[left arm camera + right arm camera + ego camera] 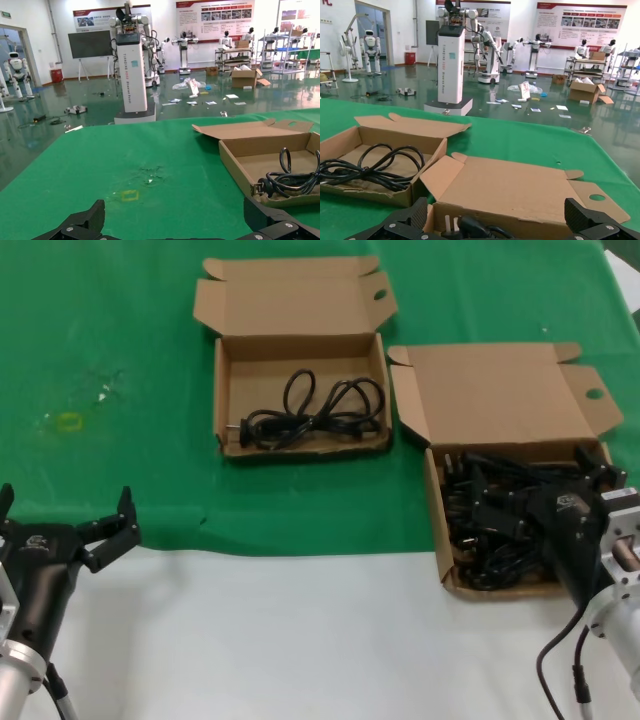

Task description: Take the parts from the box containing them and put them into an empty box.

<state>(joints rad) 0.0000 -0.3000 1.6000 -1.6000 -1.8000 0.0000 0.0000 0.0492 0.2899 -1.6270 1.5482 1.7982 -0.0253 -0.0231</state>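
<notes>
The box containing the parts (437,525) sits at the right, its lid (520,185) folded back, and is packed with a tangle of black power cords (490,535). My right gripper (538,502) hangs open just over that pile; a black plug (470,227) lies between its spread fingers, untouched. To the left stands the other box (222,390), the one called empty. It holds one looped black cord (310,415), which also shows as a cord (290,180) and a cord (370,170) in the wrist views. My left gripper (62,512) rests open at the near left, holding nothing.
Green cloth (120,320) covers the far part of the table and a bare white strip (300,640) runs along the front. A small yellow mark (70,422) lies on the cloth at the left. The two boxes nearly touch at their corners.
</notes>
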